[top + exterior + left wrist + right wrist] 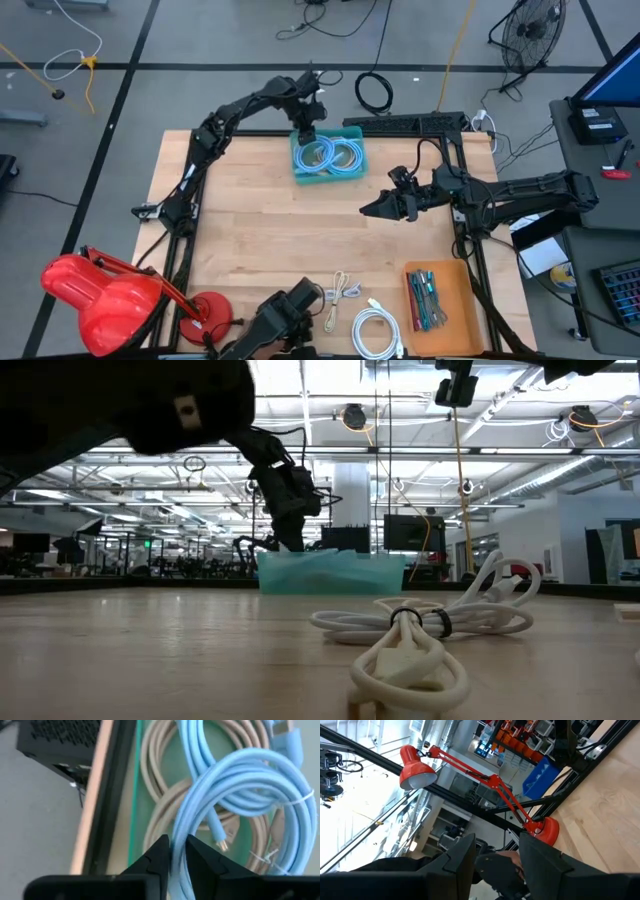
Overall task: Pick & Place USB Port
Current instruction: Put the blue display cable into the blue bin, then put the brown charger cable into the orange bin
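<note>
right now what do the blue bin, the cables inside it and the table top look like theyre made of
Blue bin: likely thin translucent plastic, since its wall looks see-through in the low view.
Light blue cable: smooth, slightly glossy plastic jacket, apparently flexible as it lies coiled; metal-looking plug tip.
Beige cable: same kind of jacket, duller.
Table top: pale wood with visible plank lines, probably a satin finish.

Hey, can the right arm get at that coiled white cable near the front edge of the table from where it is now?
Probably yes. The right gripper hangs with open jaws over bare wood mid-table, and nothing stands between it and the white cable. The orange tray lies off to the side, and the left gripper is away at the blue bin.
</note>
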